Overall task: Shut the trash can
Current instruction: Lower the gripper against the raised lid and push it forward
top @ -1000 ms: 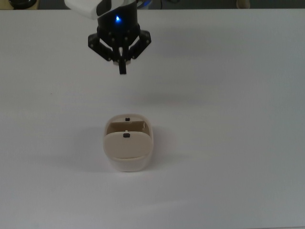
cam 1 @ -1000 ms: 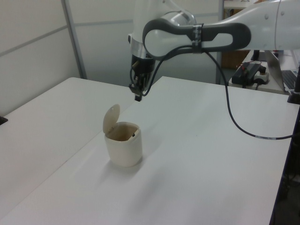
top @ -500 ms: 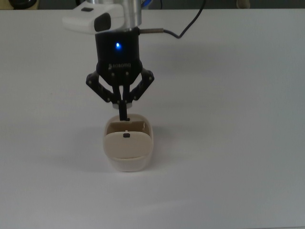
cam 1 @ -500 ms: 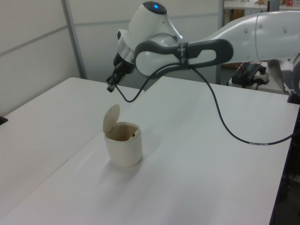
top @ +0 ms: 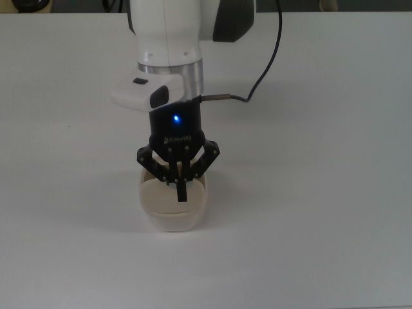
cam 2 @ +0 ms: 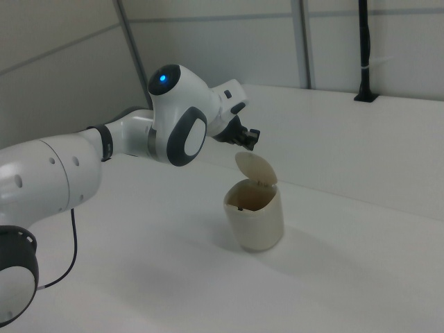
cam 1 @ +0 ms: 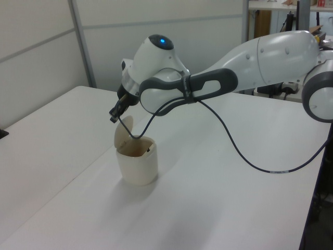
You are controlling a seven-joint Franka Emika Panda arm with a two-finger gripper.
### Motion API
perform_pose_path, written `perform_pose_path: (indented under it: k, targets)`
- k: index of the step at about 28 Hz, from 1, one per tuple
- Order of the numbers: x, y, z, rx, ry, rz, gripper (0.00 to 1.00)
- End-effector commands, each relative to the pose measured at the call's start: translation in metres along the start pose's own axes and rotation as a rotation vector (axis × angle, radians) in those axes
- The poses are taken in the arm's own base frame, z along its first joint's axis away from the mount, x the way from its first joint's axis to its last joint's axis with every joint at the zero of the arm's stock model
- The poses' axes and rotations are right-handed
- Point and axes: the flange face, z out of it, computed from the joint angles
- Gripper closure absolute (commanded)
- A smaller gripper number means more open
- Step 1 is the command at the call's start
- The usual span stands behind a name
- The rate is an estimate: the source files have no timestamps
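Trash can (cam 1: 137,164) on white table (cam 1: 218,198), lid (cam 1: 124,132) upright – open, gripper (top: 181,194) fingers pressed together, just above lid

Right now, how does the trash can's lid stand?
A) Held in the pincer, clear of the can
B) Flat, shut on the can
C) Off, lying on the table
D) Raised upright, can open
D: the left view shows the lid standing up at the rim of the open trash can, the pincer just above it.
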Motion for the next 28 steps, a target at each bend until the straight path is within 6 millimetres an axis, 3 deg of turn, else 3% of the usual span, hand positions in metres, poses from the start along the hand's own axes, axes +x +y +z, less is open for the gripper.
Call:
perform_pose_path:
  k: [1,12,19,28]
  targets:
    - [0.007,-0.001,-0.001,0.012,0.016,0.029,1.00]
    - [0.005,0.011,-0.021,-0.009,-0.077,0.048,1.00]
    - [-0.008,0.015,-0.028,-0.039,-0.225,-0.001,1.00]
    - [-0.019,0.030,-0.025,-0.062,-0.311,-0.020,1.00]
